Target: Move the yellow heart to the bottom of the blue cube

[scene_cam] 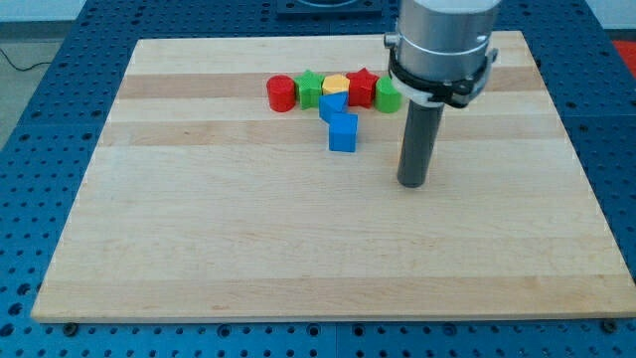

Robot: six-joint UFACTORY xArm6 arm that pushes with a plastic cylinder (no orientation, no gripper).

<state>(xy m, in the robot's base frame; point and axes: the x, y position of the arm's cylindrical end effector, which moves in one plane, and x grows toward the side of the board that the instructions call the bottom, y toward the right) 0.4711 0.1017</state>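
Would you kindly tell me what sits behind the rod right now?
Only a thin yellow sliver shows at the rod's left edge, likely the yellow heart; the rest is hidden. My tip rests right of the blue cube.

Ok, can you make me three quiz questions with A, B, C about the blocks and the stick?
1. Where is my tip from the blue cube?
A) the view's left
B) the view's right, a bit lower
C) on top of it

2. How many red blocks are there?
A) one
B) two
C) four

3. How does the yellow heart show?
A) in plain sight
B) mostly hidden behind the rod
C) stacked on the blue cube

Answers:
1 B, the tip stands apart from the cube on that side.
2 B, the red cylinder and the red star.
3 B, only a yellow sliver peeks out at the rod's left edge.
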